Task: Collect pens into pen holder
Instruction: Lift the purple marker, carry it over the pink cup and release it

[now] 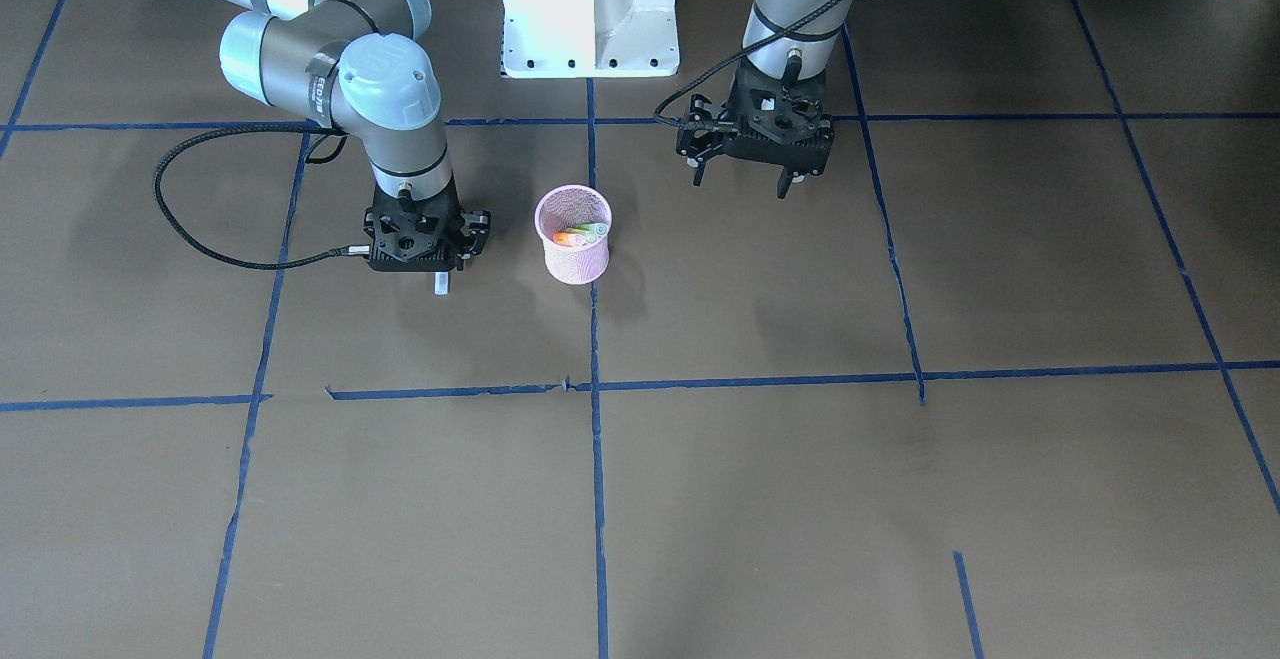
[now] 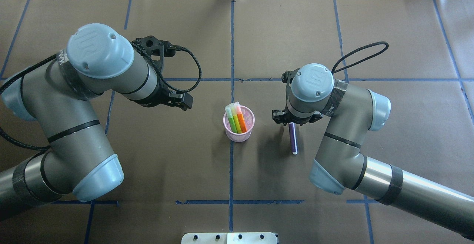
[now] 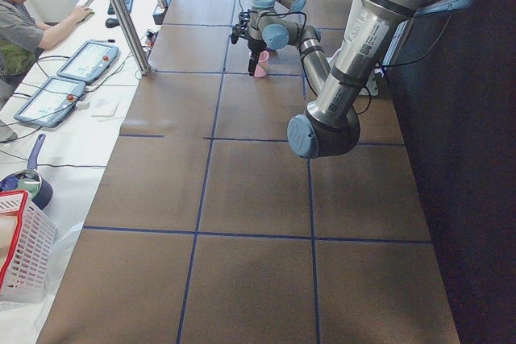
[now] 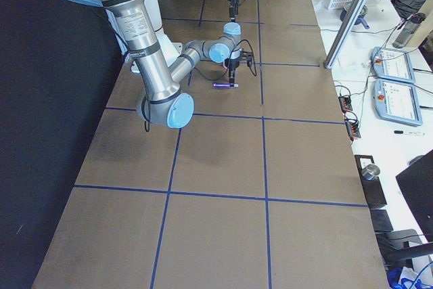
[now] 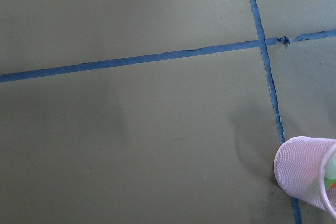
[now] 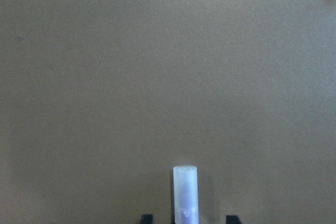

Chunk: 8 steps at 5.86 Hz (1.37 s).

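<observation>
The last pick-up is in hand. The pen holder point(image 2: 239, 137) stands upright at the middle of the counter point(image 2: 185, 144), on a blue tape line. The green pen, the yellow pen and the orange pen point(image 2: 242, 122) are leaning inside it, cap ends up. The purple pen point(image 2: 293, 140) is the only one out. It lies flat on the counter, near the holder on the robot's right.

The right gripper point(image 6: 189, 219) is low over the end of the purple pen farther from the robot. Its jaws are apart, one on each side of the pen, and the wrist view shows a gap on both sides, so nothing is gripped yet. The left gripper point(image 1: 741, 182) hangs above the counter on the other side of the holder, spread and empty (it looks to have no part in this step).

Judging by this, the next move is to close squarely on the pen, lift it clear and tip it upright. It then has to go across to the holder and come down into the free part of the mouth, so that it neither catches the rim nor knocks the three leaning pens.
</observation>
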Tool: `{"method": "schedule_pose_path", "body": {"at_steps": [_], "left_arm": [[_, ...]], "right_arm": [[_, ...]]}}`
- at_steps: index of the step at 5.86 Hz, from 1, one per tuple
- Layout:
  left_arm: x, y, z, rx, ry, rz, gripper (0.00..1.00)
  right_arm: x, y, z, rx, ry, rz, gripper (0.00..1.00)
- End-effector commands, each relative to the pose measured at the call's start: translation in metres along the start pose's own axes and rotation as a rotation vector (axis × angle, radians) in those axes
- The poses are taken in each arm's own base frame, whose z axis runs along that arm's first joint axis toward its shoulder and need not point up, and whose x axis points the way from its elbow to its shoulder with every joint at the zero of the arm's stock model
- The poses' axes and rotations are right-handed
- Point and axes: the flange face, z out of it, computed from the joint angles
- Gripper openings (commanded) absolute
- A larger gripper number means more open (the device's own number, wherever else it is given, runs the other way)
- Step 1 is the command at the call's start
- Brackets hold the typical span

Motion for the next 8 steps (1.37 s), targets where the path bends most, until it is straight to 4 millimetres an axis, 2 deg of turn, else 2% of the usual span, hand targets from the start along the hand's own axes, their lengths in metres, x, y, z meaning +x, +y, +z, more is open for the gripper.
{"method": "schedule_pose_path", "body": {"at_steps": [1, 4, 5, 6, 7, 8], "left_arm": [[0.0, 0.0, 0.001, -0.001, 0.001, 0.0, 1.0], [-0.001, 0.0, 0.002, -0.003, -0.002, -0.001, 1.0], [-0.001, 0.0, 0.002, -0.003, -0.002, -0.001, 1.0], [-0.001, 0.0, 0.002, -0.003, -0.002, -0.001, 1.0], [-0.001, 0.0, 0.002, -0.003, -0.002, -0.001, 1.0], [-0.001, 0.0, 0.002, -0.003, -0.002, -0.001, 1.0]], "right_arm": [[-0.001, 0.003, 0.003, -0.005, 0.004, -0.004, 0.53], [-0.004, 0.009, 0.012, -0.018, 0.013, -0.012, 0.51], [-0.003, 0.008, 0.012, -0.018, 0.014, -0.01, 0.46], [-0.003, 0.01, 0.014, -0.018, 0.019, -0.01, 0.16], [-0.001, 0.005, 0.011, -0.012, 0.017, -0.004, 0.0], [0.0, 0.003, 0.008, -0.007, 0.013, 0.0, 0.0]]}}
